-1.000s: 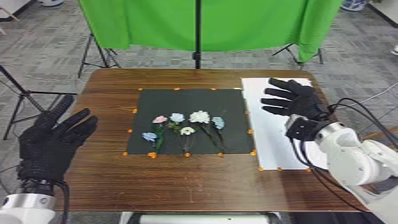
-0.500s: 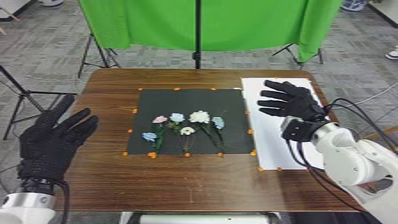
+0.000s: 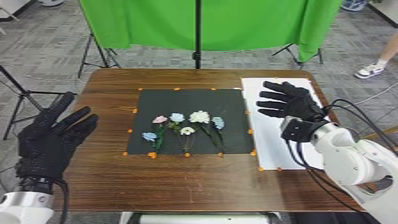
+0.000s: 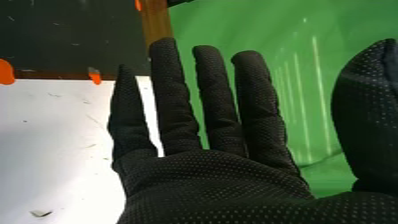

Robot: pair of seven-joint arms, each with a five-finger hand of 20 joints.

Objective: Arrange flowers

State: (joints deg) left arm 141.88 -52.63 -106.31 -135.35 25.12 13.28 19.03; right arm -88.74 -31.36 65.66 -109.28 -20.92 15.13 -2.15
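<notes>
The left hand point(image 3: 44, 145) is left of the black mat point(image 3: 164, 100), its fingers loose and extended. On the mat lie the flowers point(image 3: 199, 117), their stems toward the robot; right of it, over the white sheet point(image 3: 277, 157), the right hand point(image 3: 291, 104) is spread, grasping nothing.

The black-fabric-gloved left hand point(image 3: 49, 150) is raised at the head view's left side, its fingers extended and spread, on a white jointed arm coming in from the bottom edge. The black-fabric-gloved right hand point(image 3: 293, 102), on a white seven-joint arm point(image 3: 342, 152) reaching in from the lower right, is open, fingers straight, thumb apart from them
</notes>
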